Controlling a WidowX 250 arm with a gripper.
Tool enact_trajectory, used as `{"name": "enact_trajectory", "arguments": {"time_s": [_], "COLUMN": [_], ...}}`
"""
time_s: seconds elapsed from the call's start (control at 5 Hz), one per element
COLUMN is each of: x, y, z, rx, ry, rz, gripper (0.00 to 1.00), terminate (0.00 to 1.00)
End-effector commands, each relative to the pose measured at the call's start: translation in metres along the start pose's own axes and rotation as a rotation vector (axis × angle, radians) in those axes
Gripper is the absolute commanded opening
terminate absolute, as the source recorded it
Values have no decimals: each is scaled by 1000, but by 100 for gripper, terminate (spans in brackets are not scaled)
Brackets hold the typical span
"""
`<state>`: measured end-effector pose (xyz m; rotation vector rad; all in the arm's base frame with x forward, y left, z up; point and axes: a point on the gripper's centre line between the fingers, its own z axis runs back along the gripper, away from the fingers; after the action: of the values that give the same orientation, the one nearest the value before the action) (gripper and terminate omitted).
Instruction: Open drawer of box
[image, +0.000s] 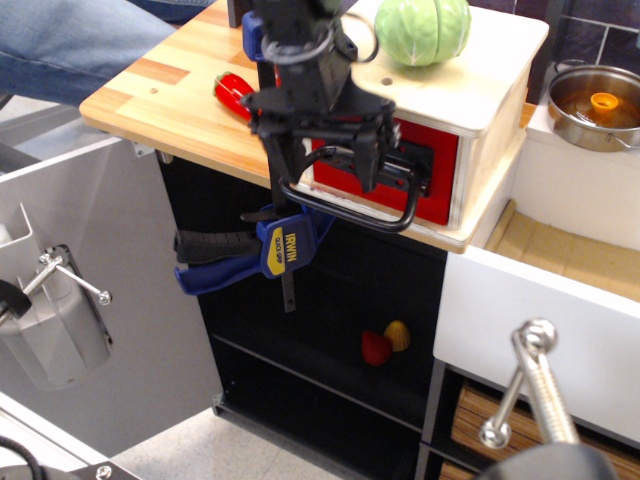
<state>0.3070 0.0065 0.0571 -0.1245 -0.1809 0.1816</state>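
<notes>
The pale wooden box (478, 92) stands on the wooden tabletop (160, 100), and its red drawer (441, 170) looks shut. The drawer's black loop handle (352, 213) juts out toward the front. My black gripper (325, 165) hangs just in front of the drawer face, above the loop. It is open, with the left finger (281, 158) and right finger (369, 158) pointing down and spread apart. The fingertips reach down to about the loop's side arms. The gripper hides the drawer's left part and part of the black plate.
A green cabbage (422, 28) sits on top of the box. A red pepper (229, 88) lies on the table to the left. A blue clamp (285, 246) grips the table edge right below the gripper. A white cabinet (540, 310) with a metal pot (596, 102) stands to the right.
</notes>
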Motion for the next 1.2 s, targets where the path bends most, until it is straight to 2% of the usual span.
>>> {"name": "enact_trajectory", "arguments": {"time_s": [0.0,0.2,0.4,1.0], "x": [12,4,-10,-80], "y": [-2,-6,-4,11], "z": [-11,-21,-24,2], "rx": [31,60,90,89], "ry": [-27,-15,56,284], "rz": [-24,-47,-59,-125], "gripper": [100,100,100,100], "terminate": [0,0,0,0]}}
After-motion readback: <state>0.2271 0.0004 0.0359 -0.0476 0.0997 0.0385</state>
